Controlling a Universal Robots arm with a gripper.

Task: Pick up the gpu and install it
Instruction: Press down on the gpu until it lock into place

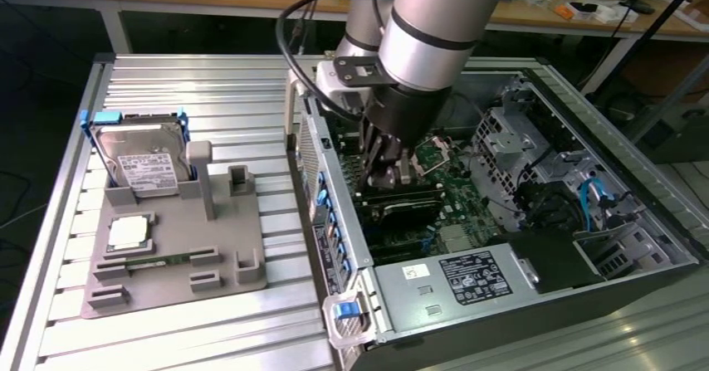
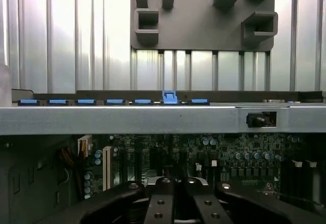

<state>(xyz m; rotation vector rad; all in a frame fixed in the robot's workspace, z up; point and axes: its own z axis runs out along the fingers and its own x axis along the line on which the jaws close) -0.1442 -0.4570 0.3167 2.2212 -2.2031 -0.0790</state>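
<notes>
A robot arm reaches down into an open computer case (image 1: 620, 246) lying on a ribbed metal table (image 1: 222, 321), its gripper (image 1: 388, 165) clenched just above the motherboard (image 1: 454, 192). Directly beneath the gripper, inside the case, a dark card that appears to be the gpu (image 1: 401, 205) sits on the motherboard; whether the fingers actually hold it cannot be made out. Beside the case, toward the exterior view's left, a grey parts holder (image 1: 166, 263) carries a silver hard drive (image 1: 142, 162) in a blue frame. From the wrist, the black fingers (image 2: 160, 206) stand pressed together over the board, with a row of blue clips (image 2: 114, 101) along the case wall (image 2: 153, 119) and the grey holder beyond it
</notes>
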